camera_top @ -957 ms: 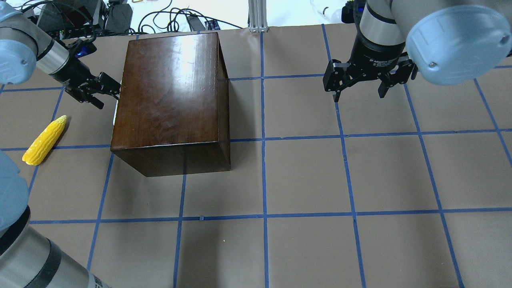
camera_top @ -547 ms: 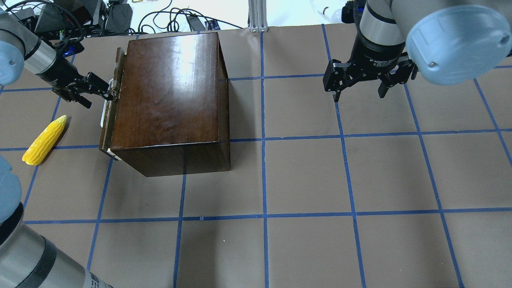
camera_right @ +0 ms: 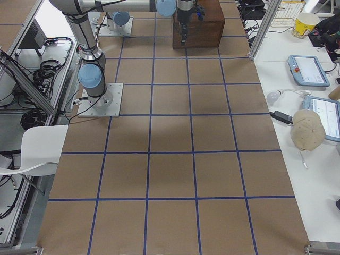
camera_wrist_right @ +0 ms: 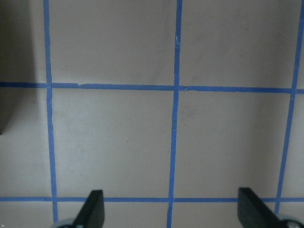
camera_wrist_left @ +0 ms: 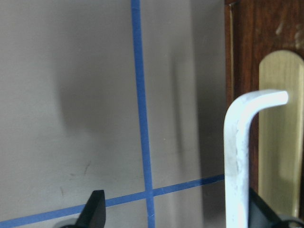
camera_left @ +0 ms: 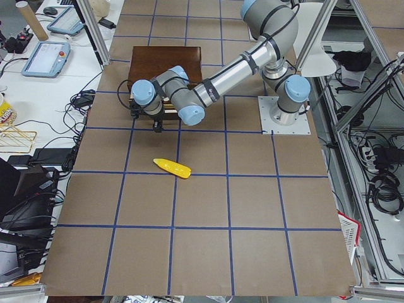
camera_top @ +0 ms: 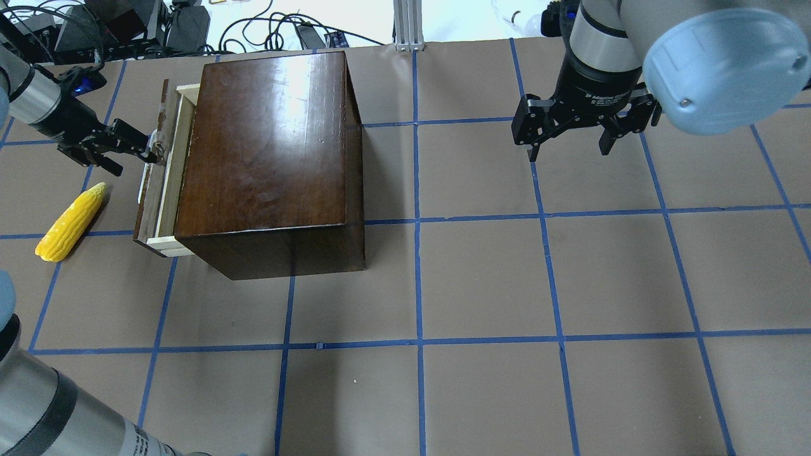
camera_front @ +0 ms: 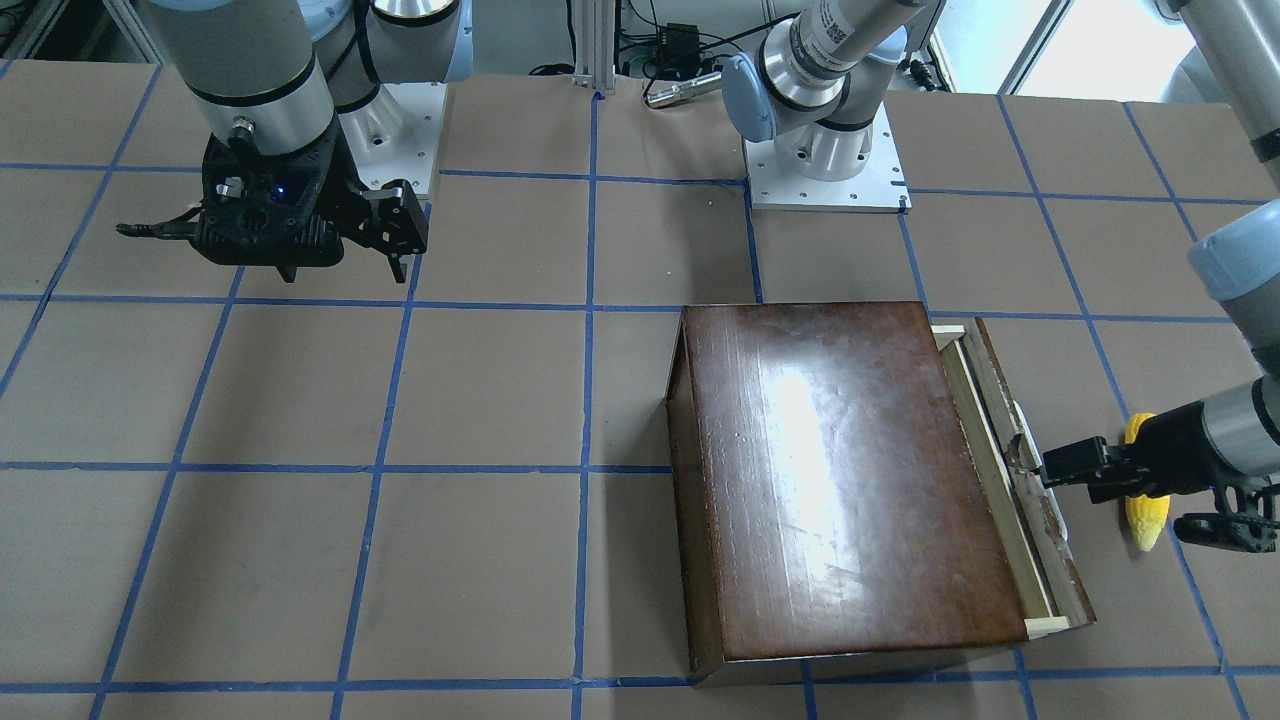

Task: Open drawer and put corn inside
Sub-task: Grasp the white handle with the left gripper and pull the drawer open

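Observation:
The dark-brown box (camera_top: pixel 266 139) stands at the table's far left, but right of centre in the front-facing view (camera_front: pixel 840 470). Its drawer (camera_top: pixel 166 171) is pulled partway out of the box's left side, showing a narrow strip of pale wood behind the dark front panel (camera_front: pixel 1000 440). My left gripper (camera_top: pixel 135 156) is open, with one finger hooked behind the white handle (camera_wrist_left: pixel 236 156) and the other finger out over the table. The yellow corn (camera_top: pixel 70 221) lies on the table left of the drawer, partly hidden behind the left gripper in the front-facing view (camera_front: pixel 1145 520). My right gripper (camera_top: pixel 568 152) is open and empty, hovering at the far right.
Brown paper with a blue tape grid (camera_top: pixel 418 221) covers the table. Cables and equipment (camera_top: pixel 127 25) lie beyond the far edge. The right wrist view shows only bare grid (camera_wrist_right: pixel 175 88) under the right gripper.
My left gripper has moved left with a finger behind the handle, and the drawer has slid from shut to partway out. The corn and right arm have not moved.

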`<state>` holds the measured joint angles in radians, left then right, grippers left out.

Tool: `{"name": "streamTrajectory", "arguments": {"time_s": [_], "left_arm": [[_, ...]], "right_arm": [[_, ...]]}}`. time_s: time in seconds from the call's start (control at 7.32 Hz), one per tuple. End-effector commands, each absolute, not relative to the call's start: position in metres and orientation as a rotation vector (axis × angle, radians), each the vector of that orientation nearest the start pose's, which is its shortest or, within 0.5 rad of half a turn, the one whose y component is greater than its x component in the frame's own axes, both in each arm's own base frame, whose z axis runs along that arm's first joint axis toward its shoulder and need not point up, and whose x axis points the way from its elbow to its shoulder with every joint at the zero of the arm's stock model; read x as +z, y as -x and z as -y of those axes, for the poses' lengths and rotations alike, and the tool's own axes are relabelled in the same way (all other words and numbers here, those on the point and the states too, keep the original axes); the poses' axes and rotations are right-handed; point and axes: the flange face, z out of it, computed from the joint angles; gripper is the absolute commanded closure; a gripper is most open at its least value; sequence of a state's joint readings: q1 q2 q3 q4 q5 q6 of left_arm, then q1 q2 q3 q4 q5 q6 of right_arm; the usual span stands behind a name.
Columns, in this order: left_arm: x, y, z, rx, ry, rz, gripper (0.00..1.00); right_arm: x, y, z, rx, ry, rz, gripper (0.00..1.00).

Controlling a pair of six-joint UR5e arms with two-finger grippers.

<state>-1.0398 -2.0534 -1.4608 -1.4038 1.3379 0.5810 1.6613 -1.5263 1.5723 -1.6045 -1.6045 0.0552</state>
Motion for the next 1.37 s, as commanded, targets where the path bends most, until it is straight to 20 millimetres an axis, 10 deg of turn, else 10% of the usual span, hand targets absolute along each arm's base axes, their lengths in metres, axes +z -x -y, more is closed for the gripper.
{"name": "streamTrajectory", "arguments": {"time_s": [0.0, 1.23], "left_arm": [[0.282, -0.198, 0.629, 0.091, -0.032, -3.434, 0.0], [0.311, -0.223, 0.624, 0.07, -0.071, -3.346, 0.0]], "right_arm": [[0.468, -0.175, 0.495, 0.016, 0.056, -3.176, 0.0], [0.468, -0.175, 0.495, 0.016, 0.056, -3.176, 0.0]]}}
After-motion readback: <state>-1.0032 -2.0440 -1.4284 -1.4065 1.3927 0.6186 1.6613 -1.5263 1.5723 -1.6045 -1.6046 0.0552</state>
